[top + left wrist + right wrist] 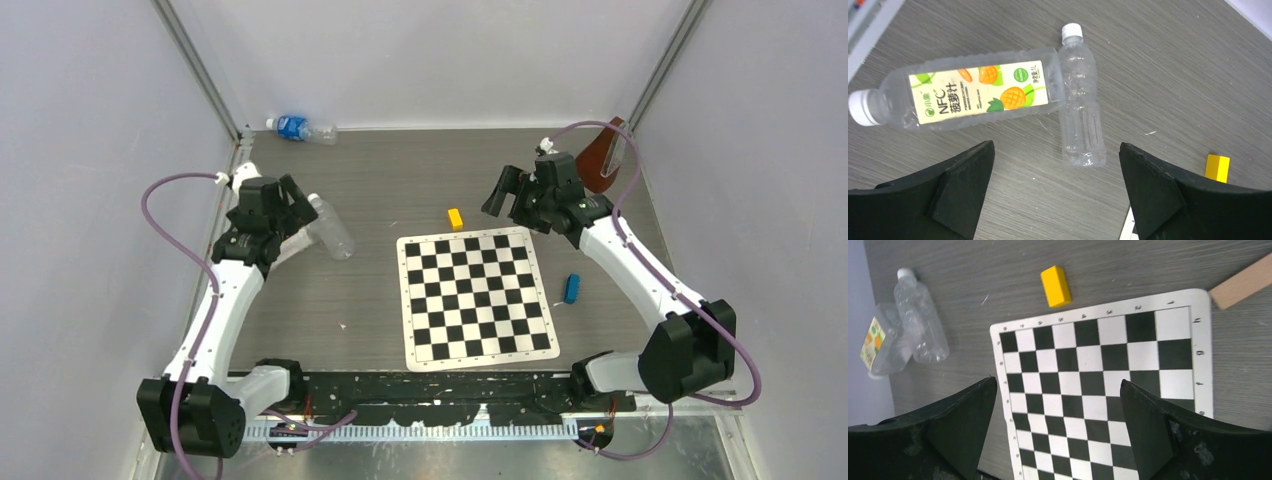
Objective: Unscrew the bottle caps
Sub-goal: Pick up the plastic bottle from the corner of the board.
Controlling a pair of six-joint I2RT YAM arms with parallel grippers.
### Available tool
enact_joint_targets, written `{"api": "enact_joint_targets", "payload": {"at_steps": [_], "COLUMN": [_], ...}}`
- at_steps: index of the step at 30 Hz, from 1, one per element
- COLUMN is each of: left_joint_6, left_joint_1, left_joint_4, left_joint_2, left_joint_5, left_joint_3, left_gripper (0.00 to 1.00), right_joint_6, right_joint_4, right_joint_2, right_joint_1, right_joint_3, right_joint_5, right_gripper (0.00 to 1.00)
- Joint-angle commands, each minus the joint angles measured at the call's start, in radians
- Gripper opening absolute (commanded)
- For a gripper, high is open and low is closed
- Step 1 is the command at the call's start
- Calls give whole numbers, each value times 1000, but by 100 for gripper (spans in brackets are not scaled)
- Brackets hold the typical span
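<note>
top: high above the near edge, looking down on the whole table (400, 170) | left wrist: close, facing down, near left edge | right wrist: close, over chessboard's (1098, 390) far edge | all share: slim bottle (1080, 100), yellow block (1055, 286)

**Operator:** State the finish of the table (1173, 60).

**Technician:** Grey wood-grain pattern, matt, with fine linear texture.

**Operator:** And the bottles?

**Technician:** Clear glossy plastic. The labelled bottle (973, 90) has a dimpled wall and a smooth printed label; the slim bottle (1080, 110) has a ribbed wall. The bottle caps (1071, 31) are opaque white plastic, at 12 and 9 o'clock in the left wrist view.

**Operator:** Other items?

**Technician:** The chessboard (1098, 385) is a thin, flat, matt sheet. The yellow block (1055, 286) is smooth. The strip (1240, 287), at 2 o'clock in the right wrist view, is bare pale wood.
</note>
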Motion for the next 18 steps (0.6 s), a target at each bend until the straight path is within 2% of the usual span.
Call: {"api": "enact_joint_targets", "payload": {"at_steps": [1, 3, 6, 13, 18], "left_joint_6": [-84, -88, -93, -194, -249], "left_joint_1": [12, 13, 12, 12, 12], "left_joint_4": [125, 144, 148, 335, 370], "left_joint_2": [-41, -36, -29, 10, 121], "left_joint_5": [46, 56, 56, 85, 110], "left_joint_3": [-36, -37, -42, -93, -10], "left_gripper": [98, 98, 98, 97, 94], "right_joint_6": [125, 146, 139, 66, 40], "right_joint_4": [97, 192, 297, 210, 169], "right_joint_2": [-117, -174, -225, -241, -237], "right_joint_1": [-5, -25, -35, -36, -38], "right_joint_3": [-68, -160, -237, -173, -142], "right_joint_5": [271, 264, 172, 241, 272], "right_gripper": [100, 100, 100, 100, 100]}}
